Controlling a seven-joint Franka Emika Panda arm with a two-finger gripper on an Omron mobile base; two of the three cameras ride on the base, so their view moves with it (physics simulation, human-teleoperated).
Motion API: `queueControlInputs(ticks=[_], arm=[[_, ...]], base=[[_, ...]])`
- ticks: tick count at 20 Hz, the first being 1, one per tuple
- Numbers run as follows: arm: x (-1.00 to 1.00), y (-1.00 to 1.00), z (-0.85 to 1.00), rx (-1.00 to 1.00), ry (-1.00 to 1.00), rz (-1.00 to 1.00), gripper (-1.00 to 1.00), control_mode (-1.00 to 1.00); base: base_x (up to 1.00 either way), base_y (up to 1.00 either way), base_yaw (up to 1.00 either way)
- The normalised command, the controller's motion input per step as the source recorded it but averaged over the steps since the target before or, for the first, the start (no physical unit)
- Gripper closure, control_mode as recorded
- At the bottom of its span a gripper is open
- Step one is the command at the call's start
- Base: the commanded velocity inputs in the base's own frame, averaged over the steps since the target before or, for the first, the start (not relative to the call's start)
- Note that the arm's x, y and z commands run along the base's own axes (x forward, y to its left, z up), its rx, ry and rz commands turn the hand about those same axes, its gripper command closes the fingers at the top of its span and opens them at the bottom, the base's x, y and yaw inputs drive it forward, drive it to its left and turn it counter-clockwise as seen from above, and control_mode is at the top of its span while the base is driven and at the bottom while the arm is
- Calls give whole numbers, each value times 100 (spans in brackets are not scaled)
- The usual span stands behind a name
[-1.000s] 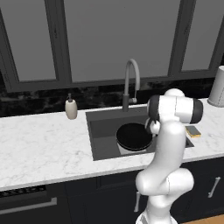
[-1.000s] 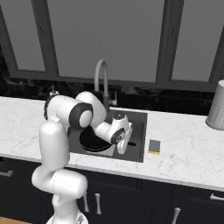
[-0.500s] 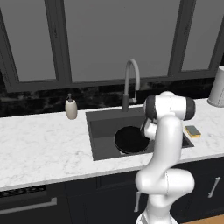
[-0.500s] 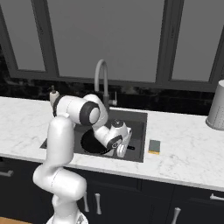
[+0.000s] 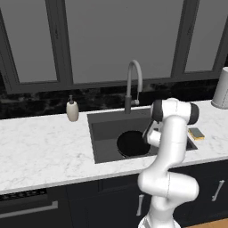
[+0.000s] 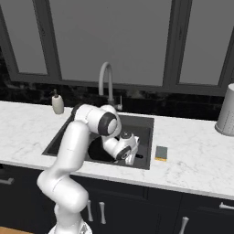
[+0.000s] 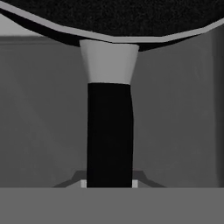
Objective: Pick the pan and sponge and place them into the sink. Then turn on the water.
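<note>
The black pan (image 5: 130, 143) lies low inside the dark grey sink (image 5: 103, 128), its round body toward the basin's middle. In the hand view the pan's rim (image 7: 113, 17) fills the top and its straight black handle (image 7: 109, 135) runs down between my fingertips. My gripper (image 6: 131, 154) is shut on that handle near the sink's front right corner. The sponge (image 5: 196, 133), yellow with a grey-green top, lies on the marble counter just right of the sink; from the right base it appears as the sponge (image 6: 161, 152) beside the basin edge.
The grey gooseneck faucet (image 5: 133, 84) rises behind the sink, with a beige soap dispenser (image 5: 72, 110) to its left. A tall grey canister (image 5: 221, 88) stands at the counter's far right. White marble counter stretches to the left of the basin.
My hand has sunk a little lower and nearer the sink's front with the pan in it. The sponge has not moved.
</note>
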Motion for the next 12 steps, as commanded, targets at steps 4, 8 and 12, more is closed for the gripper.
queueControlInputs(ticks=[4,8,12], arm=[[51,-11,0,0,0,0,100,-100],[40,-4,0,0,0,0,100,-100],[20,17,0,-2,8,0,100,-100]], base=[[0,0,0],[0,0,0],[0,0,0]])
